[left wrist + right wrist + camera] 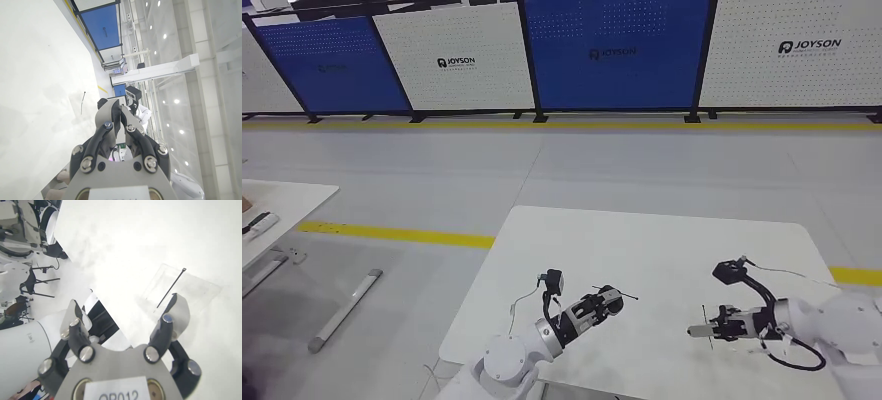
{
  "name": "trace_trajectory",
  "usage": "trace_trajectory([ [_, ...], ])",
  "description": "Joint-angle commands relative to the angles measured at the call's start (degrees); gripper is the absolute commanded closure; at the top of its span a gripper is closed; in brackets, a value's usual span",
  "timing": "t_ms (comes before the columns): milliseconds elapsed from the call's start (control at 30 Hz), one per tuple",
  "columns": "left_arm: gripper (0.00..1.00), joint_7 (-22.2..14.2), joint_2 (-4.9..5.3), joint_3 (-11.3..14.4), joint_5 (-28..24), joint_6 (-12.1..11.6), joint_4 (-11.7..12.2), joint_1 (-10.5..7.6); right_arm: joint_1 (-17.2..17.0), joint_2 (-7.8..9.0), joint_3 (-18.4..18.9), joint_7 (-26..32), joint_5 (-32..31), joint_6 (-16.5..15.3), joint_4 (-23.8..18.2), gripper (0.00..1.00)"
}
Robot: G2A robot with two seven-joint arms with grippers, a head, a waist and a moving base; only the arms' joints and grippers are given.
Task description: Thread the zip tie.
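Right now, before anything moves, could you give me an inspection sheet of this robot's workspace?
Surface: white rectangular table, smooth top.
Job's things: thin black plastic zip tie, straight and unthreaded, lying flat on the clear sheet.
Clutter: flat clear plastic sheet under the zip tie.
Grippers: left gripper shut, and I cannot tell whether it holds anything; right gripper open, close to the zip tie but not touching it.
Cables: black cable looping beside the right arm.
Surroundings: blue and white perforated panels; yellow floor line.
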Motion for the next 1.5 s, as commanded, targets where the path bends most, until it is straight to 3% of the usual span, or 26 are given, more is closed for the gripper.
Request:
trace_trajectory([
  [0,1.00,0.00,0.00,0.00,0.00,0.00,0.00,0.00,4.10,0.32,-4.46,-0.01,0.64,1.45,3.06,0.00],
  [167,1.00,0.00,0.00,0.00,0.00,0.00,0.00,0.00,11.08,1.11,-13.87,-0.01,0.65,5.05,7.81,0.00],
  [533,1.00,0.00,0.00,0.00,0.00,0.00,0.00,0.00,10.61,1.11,-14.06,-1.10,-0.08,5.33,7.89,0.00],
  [733,1.00,0.00,0.00,0.00,0.00,0.00,0.00,0.00,9.49,1.37,-13.54,-4.19,-3.69,10.98,6.19,0.00],
  [767,1.00,0.00,0.00,0.00,0.00,0.00,0.00,0.00,9.30,1.45,-13.32,-4.33,-3.98,11.48,5.83,0.05],
  [833,1.00,0.00,0.00,0.00,0.00,0.00,0.00,0.00,8.79,1.69,-12.61,-4.10,-3.99,11.90,5.16,0.44],
  [867,1.00,0.00,0.00,0.00,0.00,0.00,0.00,0.00,8.58,1.80,-12.31,-3.94,-4.17,12.17,5.03,0.51],
  [1067,1.00,0.00,0.00,0.00,0.00,0.00,0.00,0.00,7.48,2.33,-11.44,-3.48,-7.16,16.20,3.96,0.54],
  [1167,1.00,0.00,0.00,0.00,0.00,0.00,0.00,0.00,7.46,2.36,-11.30,-3.31,-7.41,16.78,4.11,0.62],
  [1267,1.00,0.00,0.00,0.00,0.00,0.00,0.00,0.00,7.74,2.27,-11.59,-2.99,-7.81,17.35,4.20,0.60],
  [1467,1.00,0.00,0.00,0.00,0.00,0.00,0.00,0.00,8.86,1.70,-13.34,-3.15,-9.37,19.45,5.32,0.67],
])
